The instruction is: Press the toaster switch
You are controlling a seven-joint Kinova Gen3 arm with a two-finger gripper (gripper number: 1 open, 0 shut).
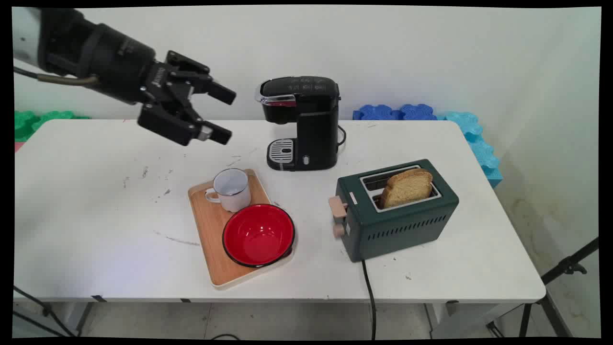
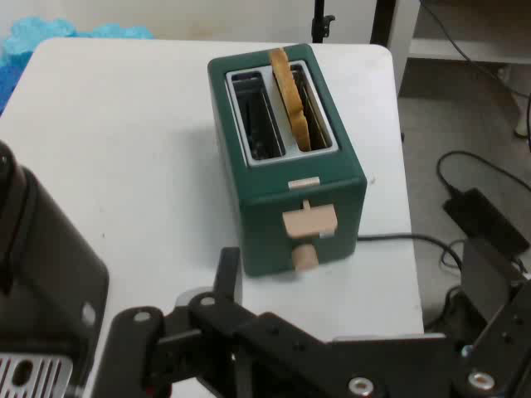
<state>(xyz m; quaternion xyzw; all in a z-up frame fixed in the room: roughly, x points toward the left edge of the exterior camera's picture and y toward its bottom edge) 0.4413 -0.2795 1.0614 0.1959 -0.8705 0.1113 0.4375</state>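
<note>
One gripper (image 1: 225, 115) hangs above table (image 1: 96, 201), fingers spread, holding nothing, left of coffee maker (image 1: 301, 122); toaster (image 2: 286, 166) with bread slice (image 2: 290, 95) ahead.

Light: bright and even over my table (image 1: 96, 215), soft white, coming from overhead.
Shadows: faint and short, a soft one under the toaster (image 1: 397, 211) and beside the coffee maker (image 1: 301, 122).
Glare: a small shine on the red bowl (image 1: 258, 235) and on the coffee maker's chrome lip.
Blur: my arm's end looks slightly soft in the main view.
Focus, hand view: toaster (image 2: 286, 157) sharp; my linkage close up is soft.
</note>
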